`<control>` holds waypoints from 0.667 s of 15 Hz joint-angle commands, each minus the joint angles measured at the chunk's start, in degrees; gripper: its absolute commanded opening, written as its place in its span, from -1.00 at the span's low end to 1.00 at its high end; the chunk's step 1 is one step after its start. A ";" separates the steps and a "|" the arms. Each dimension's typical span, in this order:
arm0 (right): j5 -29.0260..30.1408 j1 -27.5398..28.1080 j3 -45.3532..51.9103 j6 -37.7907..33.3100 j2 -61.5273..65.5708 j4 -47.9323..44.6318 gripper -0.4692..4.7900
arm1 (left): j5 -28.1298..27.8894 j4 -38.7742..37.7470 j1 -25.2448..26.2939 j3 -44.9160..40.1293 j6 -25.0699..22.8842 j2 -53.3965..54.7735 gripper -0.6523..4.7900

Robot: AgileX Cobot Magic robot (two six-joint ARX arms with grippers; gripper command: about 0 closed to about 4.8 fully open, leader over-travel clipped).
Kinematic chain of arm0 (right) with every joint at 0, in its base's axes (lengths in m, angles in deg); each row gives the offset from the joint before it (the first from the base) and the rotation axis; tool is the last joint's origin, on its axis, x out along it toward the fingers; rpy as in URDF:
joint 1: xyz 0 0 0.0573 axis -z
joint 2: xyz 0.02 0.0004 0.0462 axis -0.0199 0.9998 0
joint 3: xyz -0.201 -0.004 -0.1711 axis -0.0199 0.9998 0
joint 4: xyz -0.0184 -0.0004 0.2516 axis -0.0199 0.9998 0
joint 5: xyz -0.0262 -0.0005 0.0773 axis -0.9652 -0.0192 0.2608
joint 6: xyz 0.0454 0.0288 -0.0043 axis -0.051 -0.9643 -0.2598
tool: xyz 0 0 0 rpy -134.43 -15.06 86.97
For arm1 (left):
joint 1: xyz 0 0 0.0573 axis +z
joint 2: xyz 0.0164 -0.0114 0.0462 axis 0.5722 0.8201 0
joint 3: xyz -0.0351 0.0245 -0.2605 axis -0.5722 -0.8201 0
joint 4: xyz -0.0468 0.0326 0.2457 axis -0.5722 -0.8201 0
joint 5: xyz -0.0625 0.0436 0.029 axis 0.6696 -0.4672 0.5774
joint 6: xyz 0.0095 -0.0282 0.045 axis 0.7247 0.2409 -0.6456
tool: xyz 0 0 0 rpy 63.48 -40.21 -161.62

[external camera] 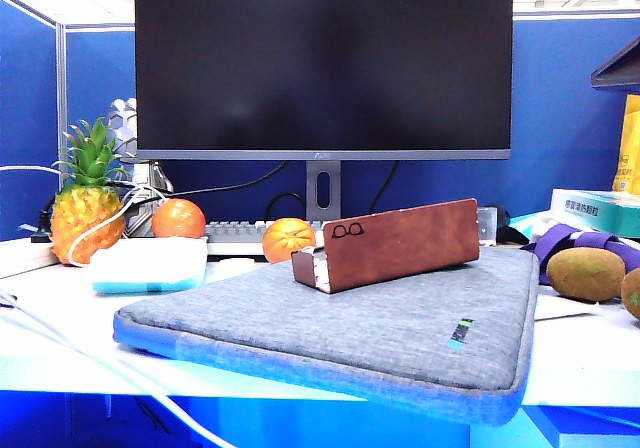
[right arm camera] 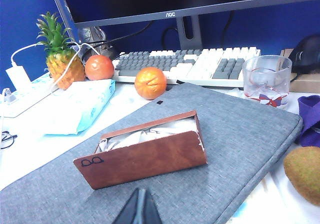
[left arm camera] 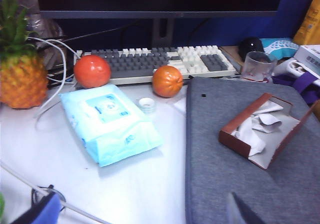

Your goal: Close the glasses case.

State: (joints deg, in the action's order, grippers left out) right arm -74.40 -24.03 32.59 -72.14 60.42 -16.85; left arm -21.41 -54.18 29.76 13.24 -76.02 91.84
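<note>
The glasses case (external camera: 390,243) lies on the grey laptop sleeve (external camera: 400,338), toward its far half, in front of the monitor (external camera: 322,58) and keyboard (right arm camera: 200,64). It is open: the lid (right arm camera: 142,160) with the eyeglasses logo stands tilted up along the near long edge, and pale cloth or lining (left arm camera: 257,129) shows inside the tray.

Left gripper (left arm camera: 240,211): one dark tip shows at the edge of the left wrist view, hovering above the sleeve, apart from the case; the other tip shows well to its left, so its fingers are spread. Right gripper (right arm camera: 137,209): its fingers appear pressed together into one dark point, raised well away from the lid and not touching it.

Risks, as judged:
- A push low on the lid may slide the light case across the sleeve fabric instead of folding it shut.
- The loose cloth inside may bunch at the rim and hold the lid ajar.
- A sweep carried too far could send the case toward the glass cup (right arm camera: 266,79) or the orange (right arm camera: 150,82).

Orientation: in the exterior view, the long axis runs roughly left to right, the right end angled away toward the monitor; the logo end points left, the opening faces up and away from that camera
</note>
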 commanded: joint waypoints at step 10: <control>-0.42 -0.02 -8.22 3.54 9.75 -11.02 -0.82 | 8.57 6.95 0.02 7.23 -2.38 15.47 0.87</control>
State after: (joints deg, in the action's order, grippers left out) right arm -74.62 -24.05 25.57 -69.93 67.59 -27.69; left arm -13.48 -48.69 29.76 18.23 -76.33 104.12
